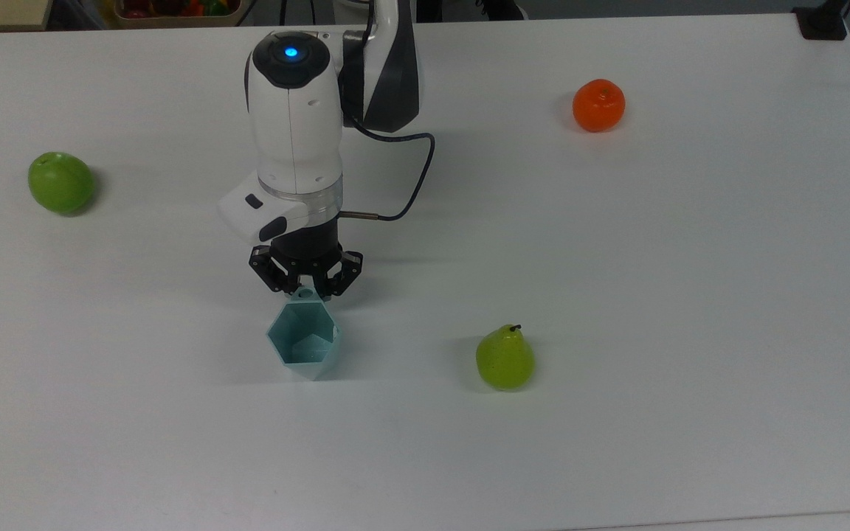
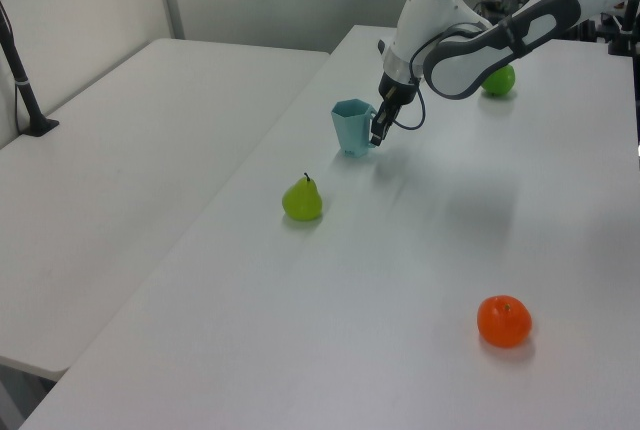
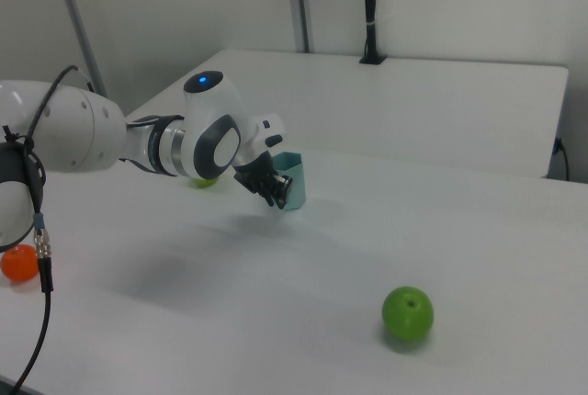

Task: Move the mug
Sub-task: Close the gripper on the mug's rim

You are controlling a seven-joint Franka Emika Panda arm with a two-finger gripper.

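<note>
The gripper (image 1: 305, 289) pinches the handle on the side of the pale blue mug (image 1: 304, 342), its fingers drawn in narrow around it. The mug stands upright on the white table (image 1: 617, 258), near the pear (image 1: 504, 358) on the top view's left. The grasp looks made; carrying the mug elsewhere remains undone.

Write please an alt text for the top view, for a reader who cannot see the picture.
A white robot arm reaches down over a white table, its black gripper shut on the side handle of a small pale blue-teal faceted plastic mug. A yellow-green pear lies to the top view's right of the mug, a green apple far left, and an orange fruit at upper right.
</note>
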